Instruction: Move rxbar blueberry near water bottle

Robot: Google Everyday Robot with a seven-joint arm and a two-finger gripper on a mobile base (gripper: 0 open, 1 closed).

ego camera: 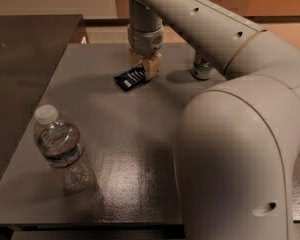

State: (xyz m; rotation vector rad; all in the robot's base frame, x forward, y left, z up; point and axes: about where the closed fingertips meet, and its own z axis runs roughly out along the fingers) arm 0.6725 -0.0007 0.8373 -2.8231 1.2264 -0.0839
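Rxbar blueberry is sitting toward the back of the counter, about mid-width. It's a dark navy wrapper lying at an angle, with pale lettering stripes on top that I honestly can't read from here.

My claw comes straight down on the bar's right end. The gap is narrow: one tan pad sits behind the wrapper and the other in front, and they look pinched onto that end, with the rest of the bar poking out to the left. Can't say whether the bar is resting on the counter or a hair off it.

Just right of the claw, partly tucked behind my arm, there's a green-and-white soda can standing upright. No readable print on it either.

The water bottle is well apart from the bar, down at the near left corner of the counter. It's clear crinkly plastic with a white cap, leaning a bit, and it has a white label with red and blue bands. The brand text is too small to make out.

The counter itself is a grey slab with a soft glare patch near the front. A darker surface butts up along its left side, and beyond the back edge it's tan wall and brownish panelling.
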